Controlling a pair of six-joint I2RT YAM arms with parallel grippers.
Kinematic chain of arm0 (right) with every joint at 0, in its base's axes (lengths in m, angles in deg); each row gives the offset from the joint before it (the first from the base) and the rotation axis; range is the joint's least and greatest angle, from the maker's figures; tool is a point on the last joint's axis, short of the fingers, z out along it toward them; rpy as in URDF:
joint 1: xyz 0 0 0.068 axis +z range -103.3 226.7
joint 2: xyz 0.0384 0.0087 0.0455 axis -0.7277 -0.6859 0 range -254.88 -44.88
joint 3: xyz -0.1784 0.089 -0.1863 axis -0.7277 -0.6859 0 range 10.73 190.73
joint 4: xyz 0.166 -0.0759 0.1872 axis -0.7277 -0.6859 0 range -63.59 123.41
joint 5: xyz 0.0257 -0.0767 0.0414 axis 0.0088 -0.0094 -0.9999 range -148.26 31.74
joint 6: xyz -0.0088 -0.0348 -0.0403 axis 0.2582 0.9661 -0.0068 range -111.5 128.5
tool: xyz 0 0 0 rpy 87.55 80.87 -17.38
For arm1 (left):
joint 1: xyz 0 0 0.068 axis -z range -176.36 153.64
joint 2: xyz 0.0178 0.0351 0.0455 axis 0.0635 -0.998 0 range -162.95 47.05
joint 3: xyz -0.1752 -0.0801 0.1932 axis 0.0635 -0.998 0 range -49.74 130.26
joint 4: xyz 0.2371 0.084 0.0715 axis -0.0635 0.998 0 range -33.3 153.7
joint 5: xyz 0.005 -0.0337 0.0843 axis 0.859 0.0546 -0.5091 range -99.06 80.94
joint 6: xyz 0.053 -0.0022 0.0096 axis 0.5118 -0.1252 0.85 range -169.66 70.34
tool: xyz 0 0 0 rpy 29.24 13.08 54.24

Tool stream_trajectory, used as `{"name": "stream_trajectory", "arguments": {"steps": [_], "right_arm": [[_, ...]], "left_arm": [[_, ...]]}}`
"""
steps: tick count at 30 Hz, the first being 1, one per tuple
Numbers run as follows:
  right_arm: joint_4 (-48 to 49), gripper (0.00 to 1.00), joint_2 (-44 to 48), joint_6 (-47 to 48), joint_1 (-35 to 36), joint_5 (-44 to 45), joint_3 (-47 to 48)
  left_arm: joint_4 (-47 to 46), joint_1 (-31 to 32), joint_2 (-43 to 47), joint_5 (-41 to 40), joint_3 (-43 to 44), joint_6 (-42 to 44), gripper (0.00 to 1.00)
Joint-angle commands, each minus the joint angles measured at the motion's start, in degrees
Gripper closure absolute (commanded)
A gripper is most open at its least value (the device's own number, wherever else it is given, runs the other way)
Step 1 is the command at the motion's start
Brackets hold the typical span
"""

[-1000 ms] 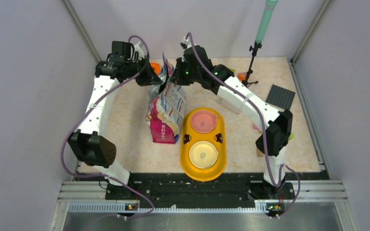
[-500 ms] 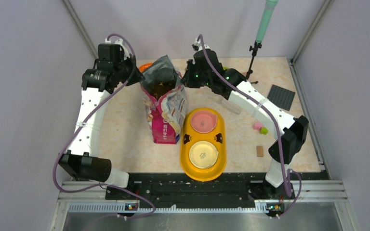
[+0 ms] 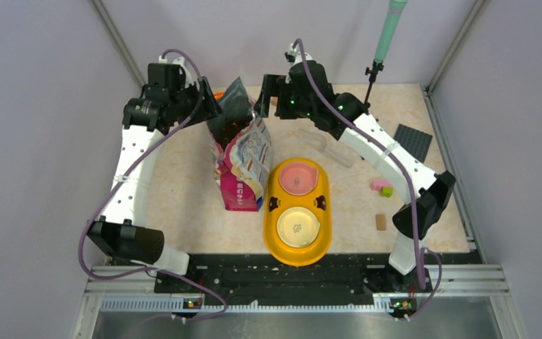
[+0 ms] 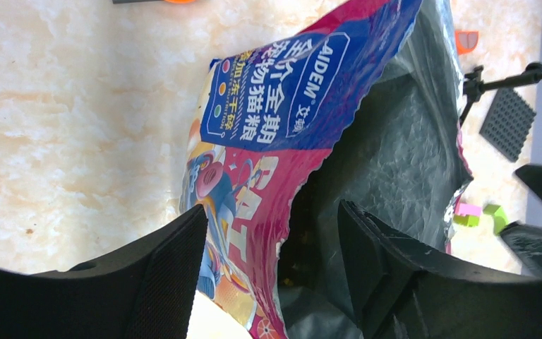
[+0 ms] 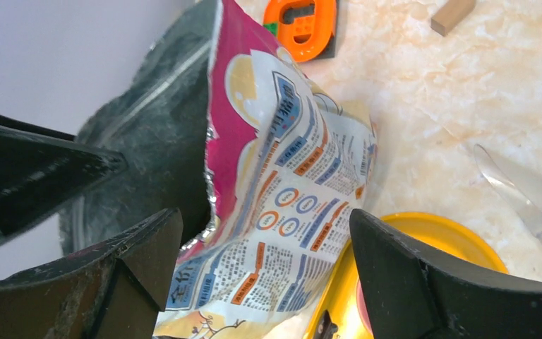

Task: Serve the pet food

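The magenta-and-blue cat food bag (image 3: 243, 166) stands upright at the table's middle with its top torn open. Dark kibble (image 3: 231, 127) shows dimly inside, and as specks in the left wrist view (image 4: 287, 280). My left gripper (image 4: 272, 240) is open and straddles the bag's left wall (image 4: 254, 176), with one finger (image 4: 162, 275) outside and the other (image 4: 374, 261) inside the mouth. My right gripper (image 5: 265, 233) is open and straddles the printed right wall (image 5: 289, 212). A yellow feeder tray (image 3: 328, 212) holds a pink bowl (image 3: 298, 176) and a cream bowl (image 3: 298, 226).
A clear plastic scoop (image 3: 328, 148) lies behind the tray. An orange toy (image 5: 300, 25) and a tan block (image 5: 453, 14) lie at the back. Pink and green bricks (image 3: 382, 187), another tan block (image 3: 380, 222) and a dark baseplate (image 3: 413, 141) are at right. A green-tipped stand (image 3: 388, 35) rises at the back right.
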Motion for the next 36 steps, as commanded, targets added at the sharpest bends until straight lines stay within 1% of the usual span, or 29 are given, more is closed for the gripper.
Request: {"name": "stream_trajectory", "arguments": {"steps": [1,8,12,13,14,15,16,17,18,19,21,22,24,25,27,28,31,34,36], "right_arm": [[-1.57,0.08,-3.04,1.26,-0.33,-2.31,5.91],[-6.39,0.08,-10.19,2.76,1.16,-5.47,15.77],[-12.14,0.07,-14.82,2.87,1.43,-5.52,21.05],[-12.88,0.07,-15.54,2.95,1.43,-5.51,21.45],[-13.35,0.07,-16.0,3.03,1.43,-5.47,21.55],[-13.59,0.07,-16.28,3.04,1.44,-5.52,21.37],[-13.88,0.09,-16.49,3.03,1.43,-5.5,21.19],[-14.27,0.15,-16.62,3.18,1.43,-5.51,21.15],[-14.6,0.28,-16.61,3.42,1.43,-5.58,21.01],[-14.87,0.43,-16.48,3.79,1.43,-5.57,20.65],[-14.97,0.89,-15.48,4.22,1.42,-5.54,19.26],[-14.54,1.0,-14.63,4.37,1.31,-5.37,18.17],[-11.17,1.0,-12.15,4.6,1.29,-5.46,13.83],[-8.96,1.0,-10.91,4.39,1.14,-6.31,11.76],[-3.74,1.0,-8.73,3.34,0.36,-9.91,8.19],[-0.76,1.0,-8.0,2.57,-0.15,-12.16,6.76],[4.99,1.0,-6.81,0.6,-1.23,-19.4,3.34],[12.75,1.0,-5.89,-1.59,-1.56,-24.81,-0.46],[14.93,1.0,-6.25,-2.37,-1.74,-26.74,-0.87]], "left_arm": [[0.89,1.13,-0.18,-1.56,0.43,2.09,0.28],[1.85,1.46,-1.26,-3.1,-1.81,2.27,0.28],[2.81,1.46,-2.63,-3.73,-2.25,2.7,0.33],[2.59,1.46,-2.78,-3.54,-2.64,2.78,0.37],[2.1,1.46,-2.88,-3.47,-3.29,2.87,0.43],[1.6,1.46,-3.01,-3.4,-3.7,2.89,0.52],[1.35,1.46,-3.2,-3.37,-3.95,2.83,0.68],[1.16,1.46,-3.42,-3.56,-3.84,2.81,0.83],[1.16,1.38,-3.72,-3.98,-3.54,2.66,0.99],[1.32,1.3,-4.06,-4.4,-2.96,2.57,1.0],[1.39,0.9,-4.31,-5.19,-1.27,2.5,1.0],[1.26,0.55,-4.26,-5.96,-0.37,2.35,1.0],[0.43,-0.8,-3.86,-6.83,1.28,0.81,1.0],[-0.64,-1.86,-3.48,-5.73,1.83,0.45,1.0],[-3.06,-3.72,-2.44,-4.5,3.28,-0.22,1.0],[-3.82,-4.33,-2.36,-5.63,4.42,-0.64,1.0],[-4.16,-4.89,-3.79,-9.48,10.55,-0.42,1.0],[-4.79,-4.95,-6.1,-9.07,17.11,-0.19,1.0],[-5.57,-4.91,-7.15,-8.31,20.42,-0.12,1.0]]}}
